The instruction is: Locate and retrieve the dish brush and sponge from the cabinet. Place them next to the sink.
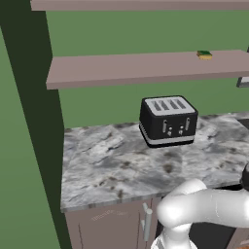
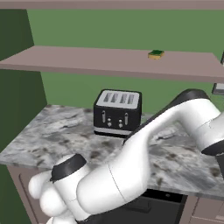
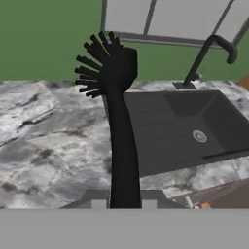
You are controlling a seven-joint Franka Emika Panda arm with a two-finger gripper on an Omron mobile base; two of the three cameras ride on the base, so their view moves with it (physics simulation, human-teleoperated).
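In the hand view my gripper [image 3: 124, 204] is shut on the handle of the dish brush [image 3: 118, 73], a slim black brush. Its bristled head points away from the hand. The brush hangs over the left rim of the dark sink [image 3: 160, 141], above the marble counter [image 3: 48, 141]. The sponge [image 1: 204, 55] [image 2: 156, 54], green on yellow, lies on the middle shelf of the open cabinet [image 1: 146, 68] [image 2: 109, 61], toward its right end. In the right base view my arm reaches off to the right.
A black toaster [image 1: 168, 120] [image 2: 117, 113] stands on the counter below the shelf. A dark faucet [image 3: 204, 53] rises behind the sink, under a window. A brown door with a metal handle [image 1: 147, 222] sits under the counter's front edge.
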